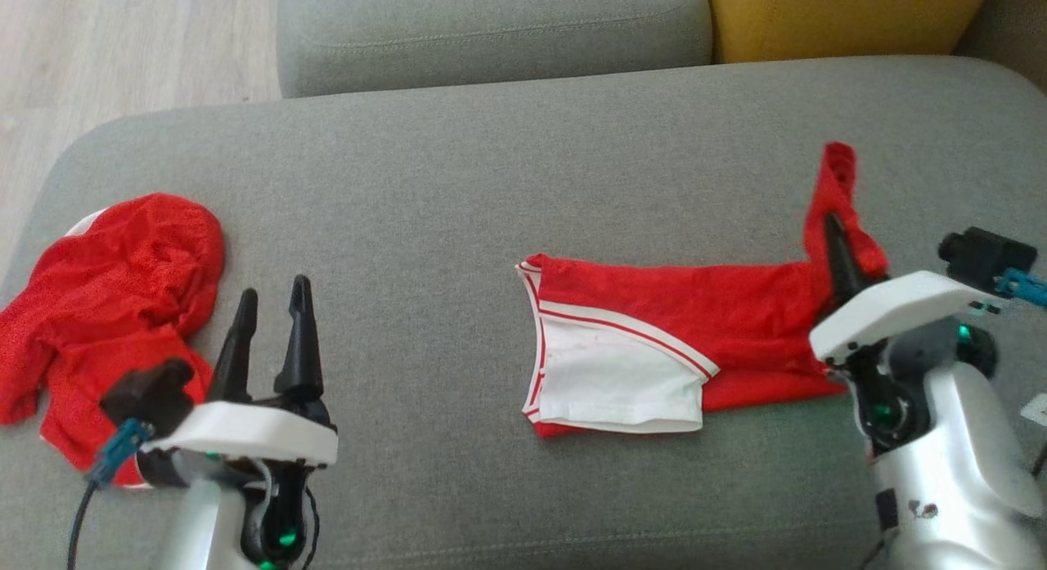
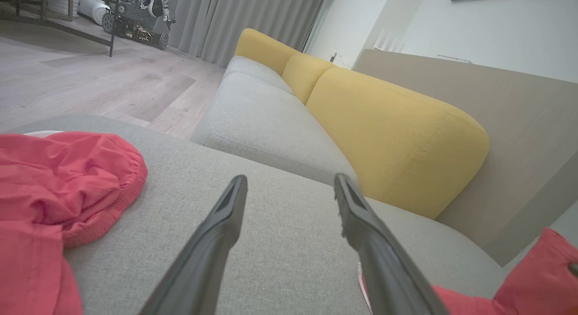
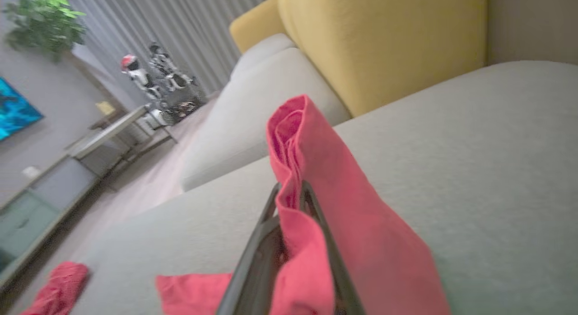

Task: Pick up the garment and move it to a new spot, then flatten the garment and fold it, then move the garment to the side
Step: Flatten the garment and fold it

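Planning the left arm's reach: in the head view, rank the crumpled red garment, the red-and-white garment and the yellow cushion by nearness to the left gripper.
1. crumpled red garment, just left of the left gripper
2. red-and-white garment, farther off to its right
3. yellow cushion, far back right

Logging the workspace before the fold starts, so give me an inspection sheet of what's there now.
Surface: grey fabric sofa seat.
Job's things: red and white shorts lie mostly flat at centre, right end lifted.
Clutter: crumpled red garment at the seat's left edge.
Grippers: left gripper open, empty, above the seat; right gripper shut on the shorts' raised end.
Cables: black cable with blue plug at the left wrist; another at the right wrist.
Surroundings: yellow cushion, wood floor, grey curtains, potted plant.
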